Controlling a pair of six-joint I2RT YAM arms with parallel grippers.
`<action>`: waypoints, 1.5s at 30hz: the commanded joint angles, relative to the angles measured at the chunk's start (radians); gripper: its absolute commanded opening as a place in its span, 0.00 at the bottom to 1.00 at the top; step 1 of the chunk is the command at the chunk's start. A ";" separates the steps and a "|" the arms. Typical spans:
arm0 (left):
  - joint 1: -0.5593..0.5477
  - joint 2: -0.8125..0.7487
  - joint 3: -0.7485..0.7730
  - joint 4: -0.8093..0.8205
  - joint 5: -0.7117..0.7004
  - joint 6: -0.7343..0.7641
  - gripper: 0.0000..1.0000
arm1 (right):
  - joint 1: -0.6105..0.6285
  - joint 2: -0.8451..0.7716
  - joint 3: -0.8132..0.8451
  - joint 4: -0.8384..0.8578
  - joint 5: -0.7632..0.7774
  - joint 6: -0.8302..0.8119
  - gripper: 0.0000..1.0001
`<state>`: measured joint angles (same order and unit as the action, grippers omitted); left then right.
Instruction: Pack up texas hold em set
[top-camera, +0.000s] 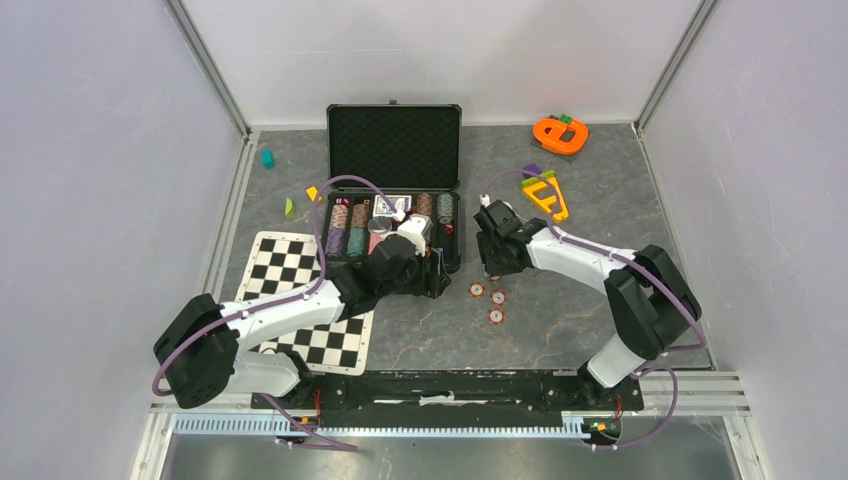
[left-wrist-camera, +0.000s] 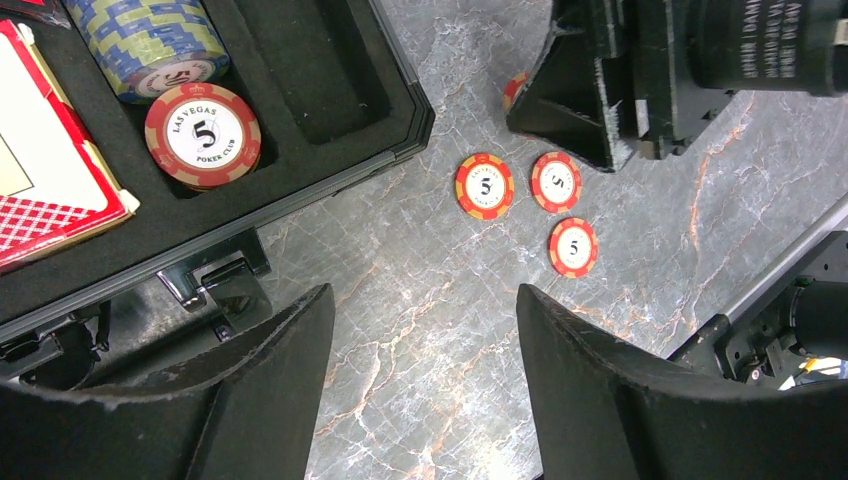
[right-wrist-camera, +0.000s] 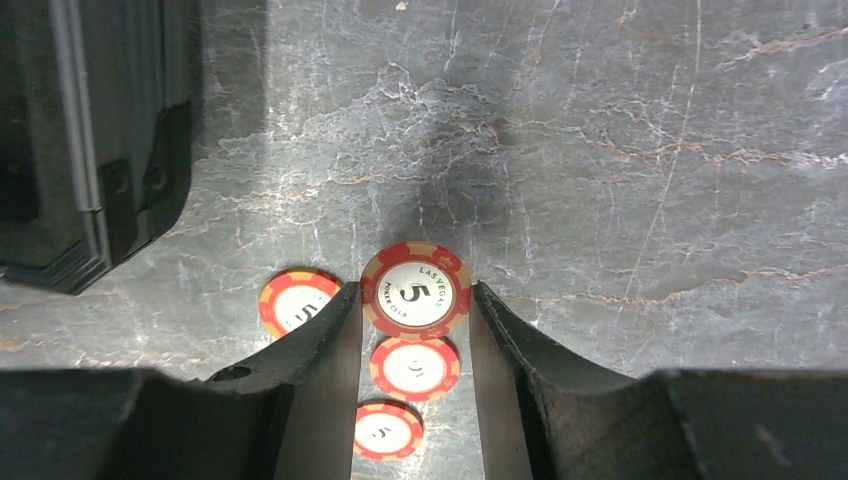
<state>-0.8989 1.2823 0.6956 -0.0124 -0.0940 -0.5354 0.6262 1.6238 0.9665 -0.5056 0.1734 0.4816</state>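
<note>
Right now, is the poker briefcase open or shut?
Open. The briefcase lid stands raised behind its tray, foam lining exposed, with chip stacks visible inside.

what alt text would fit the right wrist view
The right gripper pinches a round red-and-white poker chip marked 5 above a grey marbled table. Three matching chips lie below; a black hard case's corner sits upper left.

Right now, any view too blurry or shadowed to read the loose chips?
Top external: even light, sharp, but the loose chips are too small to read. Left wrist: crisp, their 5s legible; left claw dark, featureless. Right wrist: gripped chip sharp in the right claw, soft shadow on the table beyond it, chips below slightly washed out.
</note>
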 joint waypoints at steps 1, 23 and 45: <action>0.000 -0.015 0.026 0.041 0.013 0.026 0.74 | 0.000 -0.075 0.041 -0.014 -0.011 -0.002 0.43; 0.261 -0.081 0.029 0.017 0.249 -0.040 0.76 | 0.065 -0.102 0.055 0.084 -0.160 -0.136 0.70; -0.035 -0.163 -0.056 -0.101 -0.151 0.050 0.81 | 0.117 -0.135 -0.118 0.183 -0.137 -0.262 0.82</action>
<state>-0.9291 1.1900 0.6708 -0.1059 -0.1772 -0.5228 0.7258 1.4216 0.7860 -0.3481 0.0261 0.2516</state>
